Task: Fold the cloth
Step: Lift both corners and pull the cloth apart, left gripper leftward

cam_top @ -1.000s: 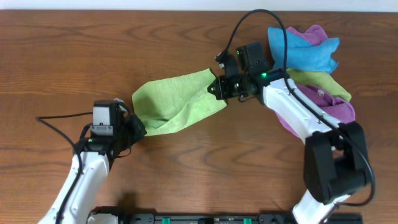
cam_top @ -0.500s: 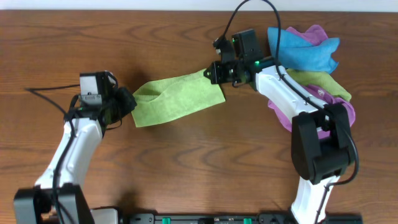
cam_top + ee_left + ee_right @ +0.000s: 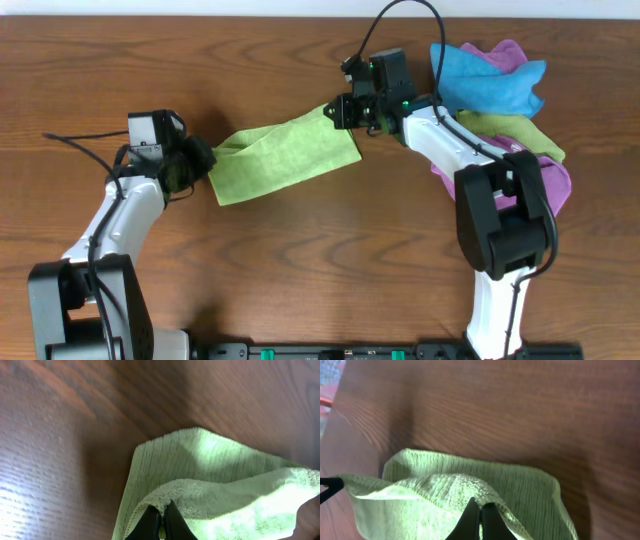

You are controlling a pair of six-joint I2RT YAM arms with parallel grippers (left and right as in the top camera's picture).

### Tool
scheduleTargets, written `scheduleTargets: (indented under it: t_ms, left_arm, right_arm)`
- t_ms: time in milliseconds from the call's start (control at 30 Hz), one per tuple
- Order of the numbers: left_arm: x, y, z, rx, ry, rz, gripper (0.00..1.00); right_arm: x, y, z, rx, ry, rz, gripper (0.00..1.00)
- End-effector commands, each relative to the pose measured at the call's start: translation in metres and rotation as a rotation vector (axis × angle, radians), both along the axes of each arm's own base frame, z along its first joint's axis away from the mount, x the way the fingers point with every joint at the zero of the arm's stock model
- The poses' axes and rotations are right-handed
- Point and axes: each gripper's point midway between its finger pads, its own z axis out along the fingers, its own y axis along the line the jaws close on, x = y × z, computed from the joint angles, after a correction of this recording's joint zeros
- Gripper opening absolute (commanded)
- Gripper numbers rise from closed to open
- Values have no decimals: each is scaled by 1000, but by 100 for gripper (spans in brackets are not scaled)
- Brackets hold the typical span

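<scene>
The cloth point(image 3: 282, 158) is bright lime green and ribbed. It lies folded over itself as a long band on the wooden table, stretched between both arms. My left gripper point(image 3: 203, 158) is shut on the cloth's left end; its wrist view shows the fingertips point(image 3: 161, 519) pinching an upper layer of the cloth point(image 3: 210, 480). My right gripper point(image 3: 340, 112) is shut on the cloth's right end; its wrist view shows the fingertips point(image 3: 480, 512) pinching a raised fold of the cloth point(image 3: 445, 490).
A heap of other cloths sits at the back right: a blue one point(image 3: 485, 80), a purple one point(image 3: 545, 175) and a duller olive-green one point(image 3: 520, 130). The table's far edge runs along the top of the overhead view.
Both grippers have carried the cloth's near edge away from me, folding it over. The left arm swung up and left, the right moved slightly back. The cloth is now a flatter, narrower band.
</scene>
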Motion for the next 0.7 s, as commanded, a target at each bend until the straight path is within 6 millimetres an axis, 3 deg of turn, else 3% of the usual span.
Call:
scheduleTargets:
  t_ms: [0, 200, 367, 400, 467, 500, 667]
  left_arm:
    - [13, 5, 10, 15, -47, -5, 6]
    - [22, 5, 12, 11, -82, 3, 6]
    - [18, 4, -1, 5, -40, 1, 6]
    - [16, 4, -3, 3, -28, 1, 10]
    - [14, 6, -4, 3, -17, 5, 52]
    - [12, 6, -3, -2, -13, 6, 65]
    - [2, 5, 14, -23, -36, -57, 70]
  right_arm:
    - [10, -4, 8, 19, -17, -26, 1]
    - [15, -8, 8, 7, -34, -48, 2]
    - [14, -7, 7, 5, -29, -47, 2]
    - [14, -7, 7, 5, -29, -47, 12]
    - [12, -5, 8, 21, -24, -31, 52]
    - [10, -3, 10, 35, -20, -19, 56]
    - [3, -5, 22, 132, 16, 44, 65]
